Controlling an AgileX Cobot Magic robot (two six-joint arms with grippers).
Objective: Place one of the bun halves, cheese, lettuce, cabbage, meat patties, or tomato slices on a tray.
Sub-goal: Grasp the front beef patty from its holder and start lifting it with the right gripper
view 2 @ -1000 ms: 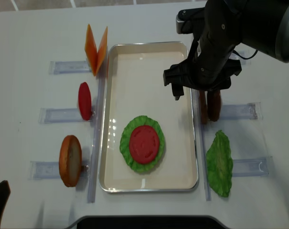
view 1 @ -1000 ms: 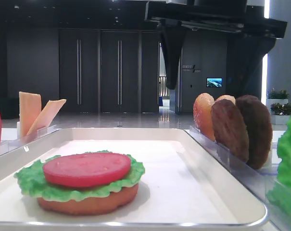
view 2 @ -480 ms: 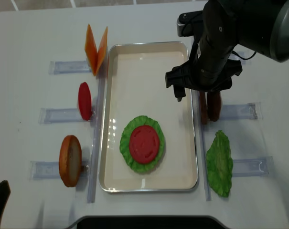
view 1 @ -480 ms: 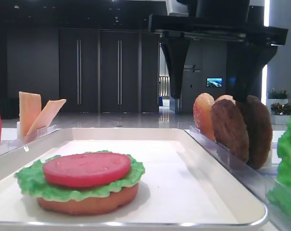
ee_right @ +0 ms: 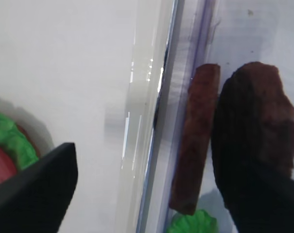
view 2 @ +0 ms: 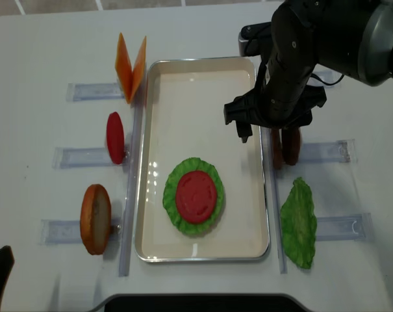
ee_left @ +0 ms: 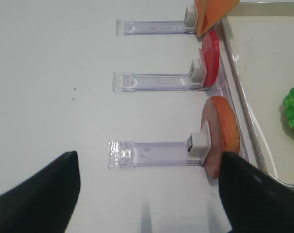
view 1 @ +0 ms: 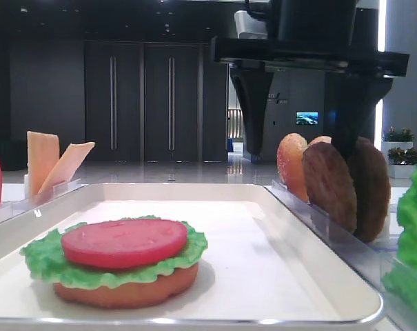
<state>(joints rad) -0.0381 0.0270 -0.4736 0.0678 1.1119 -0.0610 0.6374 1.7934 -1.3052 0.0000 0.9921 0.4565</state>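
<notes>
The two meat patties (view 2: 284,146) are standing on edge in a clear holder (view 2: 326,151) just off the right rim of the tray (view 2: 202,78), near the middle of the tabletop's (view 2: 47,45) right side. A bun half (view 1: 291,165) is standing on edge in the same row just behind them, as the low exterior view shows. The right claw (view 2: 269,130) is hanging directly over the patties with its jaws spread: one finger (view 2: 243,129) is sitting inside the tray's right rim and the other is at the gap between the two patties. The wrist view is showing only the inner patty between the fingers, and whether a finger is touching the outer one cannot be told.

On the tray, toward its near end, a red tomato slice (view 2: 196,195) is lying on a lettuce leaf (view 2: 177,185), which is resting on a bun half (view 1: 125,289). A second lettuce leaf (view 2: 298,224) is lying right of the tray toward the tabletop's near right corner.

Left of the tray, cheese slices (view 2: 130,65), another tomato slice (view 2: 115,136) and another bun half (view 2: 95,218) are standing in their own clear holders. The left claw (ee_left: 147,194) is hanging over the near left part of the tabletop, its fingers spread and gripping nothing.
</notes>
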